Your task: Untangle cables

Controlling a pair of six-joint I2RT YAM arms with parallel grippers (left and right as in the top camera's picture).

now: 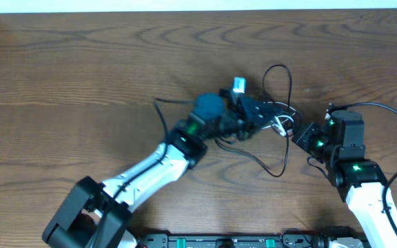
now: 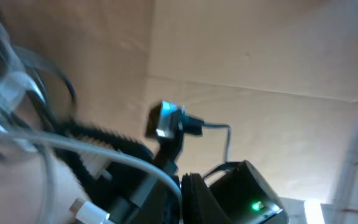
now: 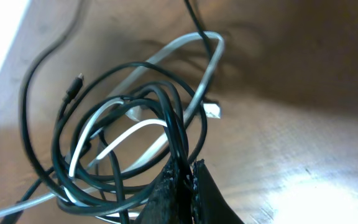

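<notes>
Right wrist view: the right pincer (image 3: 188, 183) is clenched, fingertips pressed together. Several strands of the black cords (image 3: 179, 140) run down into the pinch, and it appears to be grasping at least one of them. Around that grip the black cords coil in overlapping loops. The white cord (image 3: 211, 68) is threaded through them, its white plug (image 3: 213, 111) close over the table (image 3: 303, 124). A small black plug (image 3: 76, 79) sits free at the outer left of the coil.

Overhead, the left pincer (image 1: 257, 110) is above the same tangle, just beside the right one. It is closed, but which strand it grips cannot be made out because the left wrist view is blurred. The blue-lit block beside it is its own wrist camera.

Risks, as judged:
1. The right grip sits inside the knot, the left one above it. Pulling apart from here could cinch the loops tighter instead of freeing them.
2. If the right pinch holds more than one strand, the whole bundle would drag along.
3. Any of the plugs may snag in a loop and strain its cord.
4. One long black strand (image 1: 274, 173) trails near the right arm and could catch on it.
</notes>
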